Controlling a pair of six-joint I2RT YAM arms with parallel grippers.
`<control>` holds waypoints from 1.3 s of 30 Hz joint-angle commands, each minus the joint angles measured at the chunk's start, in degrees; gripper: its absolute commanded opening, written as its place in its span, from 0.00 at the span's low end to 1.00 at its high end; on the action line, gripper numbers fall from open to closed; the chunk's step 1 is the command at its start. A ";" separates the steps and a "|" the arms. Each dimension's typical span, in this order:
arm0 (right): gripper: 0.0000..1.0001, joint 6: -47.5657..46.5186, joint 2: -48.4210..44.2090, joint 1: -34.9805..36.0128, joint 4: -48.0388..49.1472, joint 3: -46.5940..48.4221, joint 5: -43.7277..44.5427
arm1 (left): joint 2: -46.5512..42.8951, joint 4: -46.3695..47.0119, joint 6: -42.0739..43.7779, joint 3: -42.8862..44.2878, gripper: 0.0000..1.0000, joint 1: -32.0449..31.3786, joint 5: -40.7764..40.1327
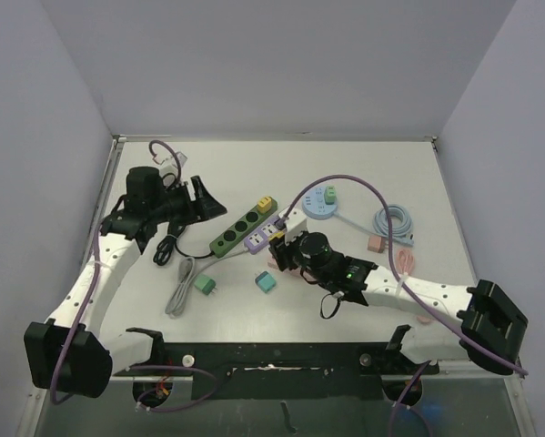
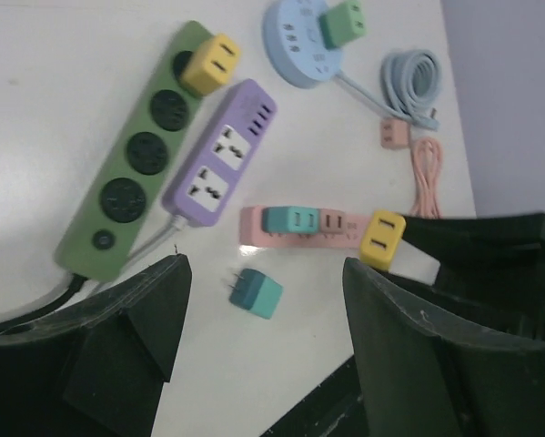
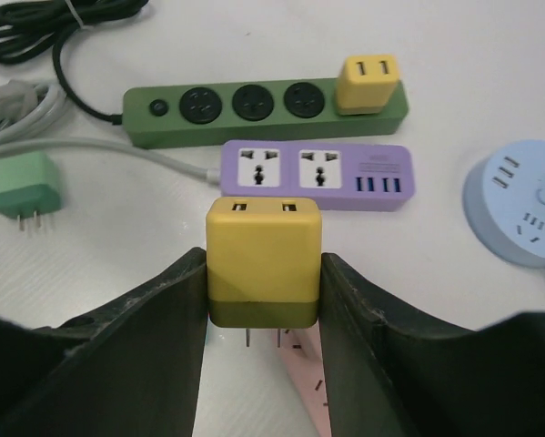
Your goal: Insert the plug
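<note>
My right gripper (image 3: 263,266) is shut on a yellow cube plug (image 3: 263,259), prongs pointing down. The prongs show bare, high above the table near a pink power strip (image 3: 305,387). In the left wrist view the same yellow plug (image 2: 383,238) shows in front of the right end of the pink strip (image 2: 308,228), which carries a teal plug (image 2: 290,219). In the top view the right gripper (image 1: 286,244) covers the pink strip. My left gripper (image 1: 210,204) is open and empty, held above the table left of the strips; it also shows in the left wrist view (image 2: 263,355).
A green power strip (image 1: 240,228) holds another yellow plug (image 1: 266,202). A purple strip (image 1: 261,235) lies beside it. A blue round socket (image 1: 319,202) holds a green plug. A loose teal plug (image 1: 267,282), a green plug (image 1: 205,287), grey, black, blue and pink cables lie around.
</note>
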 commanded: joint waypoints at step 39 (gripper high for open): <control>0.43 -8.09 -8.41 -4.57 7.80 -2.98 -11.79 | 12.76 11.48 -9.28 1.65 0.19 -25.01 15.92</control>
